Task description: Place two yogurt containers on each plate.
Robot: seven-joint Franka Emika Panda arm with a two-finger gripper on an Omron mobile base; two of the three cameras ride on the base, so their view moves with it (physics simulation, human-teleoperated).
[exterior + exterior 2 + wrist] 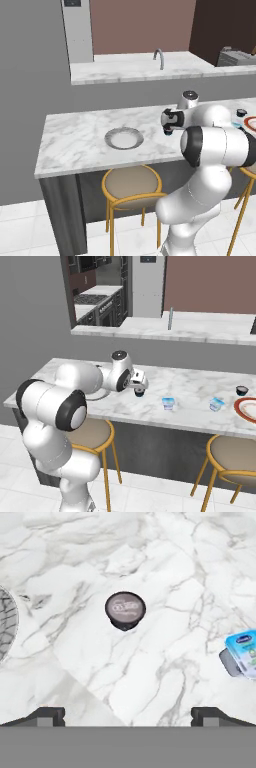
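Gripper (128, 714) hangs above the marble worktop (75, 137), jaws spread wide, nothing between them. Directly below it in the hand view sits a dark yogurt cup (125, 610), upright on bare marble, well clear of both fingertips (47, 714). From the right base view the same cup (139, 392) peeks out just under the hand.

Grey-rimmed plate (123, 138) lies flat on the worktop to the arm's left, nothing on it – its edge (6, 624) shows at the left of the hand view, apart from the dark cup.

Pale blue-and-white cup (169, 403) stands to the right of the gripper, near it; it shows at the right edge of the hand view (242, 654). A second pale cup (216, 404) is further right, near the red-rimmed plate (246, 408). A second dark cup (242, 390) stands behind that plate, close to its rim – not on it.

Two yellow-framed stools (97, 433) stand below the worktop.
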